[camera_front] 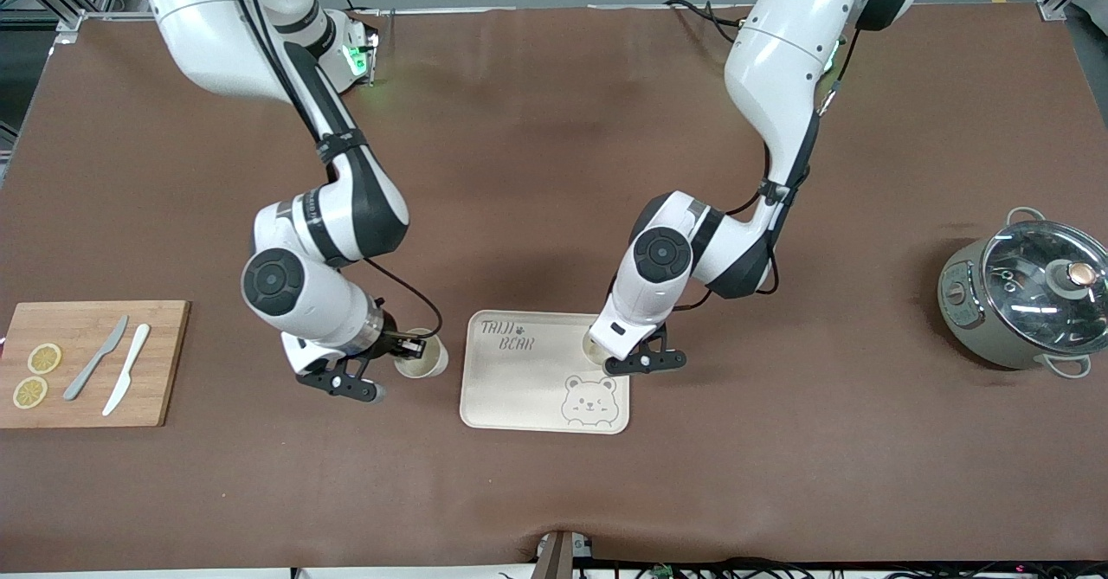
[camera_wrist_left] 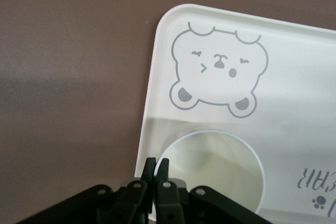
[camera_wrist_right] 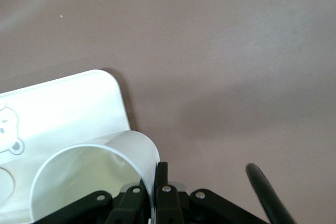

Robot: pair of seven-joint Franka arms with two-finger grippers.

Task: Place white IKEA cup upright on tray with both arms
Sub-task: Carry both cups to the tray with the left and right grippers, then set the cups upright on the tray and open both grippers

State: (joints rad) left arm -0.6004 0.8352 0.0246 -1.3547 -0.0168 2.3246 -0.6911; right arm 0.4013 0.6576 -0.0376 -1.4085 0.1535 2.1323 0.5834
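Two white cups show, both upright. One cup is beside the tray, toward the right arm's end of the table. My right gripper is shut on its rim, one finger inside the wall and one outside. This cup hangs clear above the table. The other cup stands on the tray at its edge toward the left arm's end. My left gripper is shut on that cup's rim, with the cup next to the bear face.
A wooden cutting board with two lemon slices and two knives lies at the right arm's end. A grey pot with a glass lid stands at the left arm's end.
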